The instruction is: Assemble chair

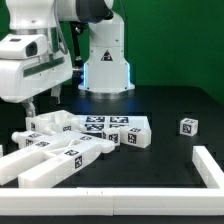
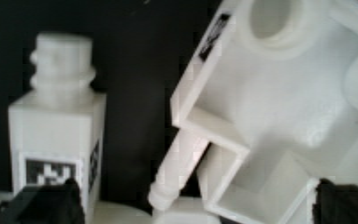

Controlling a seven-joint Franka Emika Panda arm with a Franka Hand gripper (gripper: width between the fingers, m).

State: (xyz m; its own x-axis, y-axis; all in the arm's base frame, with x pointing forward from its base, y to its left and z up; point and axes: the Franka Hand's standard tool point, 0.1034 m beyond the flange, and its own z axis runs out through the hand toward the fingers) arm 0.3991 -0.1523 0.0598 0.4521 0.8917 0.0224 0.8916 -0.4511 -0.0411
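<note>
The chair lies in loose matte white parts. A tagged panel cluster [image 1: 95, 128] sits mid-table, with long bars [image 1: 60, 160] in front of it toward the exterior view's left. A small tagged cube [image 1: 188, 126] stands apart on the exterior view's right. My gripper [image 1: 31, 104] hangs just above the cluster's left end. In the wrist view my gripper [image 2: 185, 208] is open, with dark fingertips [image 2: 23, 206] at the picture's corners. Below it lie a pegged bar with a tag [image 2: 55, 115] and a large shaped panel [image 2: 286, 110]. A pale edge of a part lies between the jaws, ungripped.
A raised white bracket [image 1: 206, 166] stands on the black table at the exterior view's right front. The arm's base [image 1: 105, 62] rises behind the parts, before a green backdrop.
</note>
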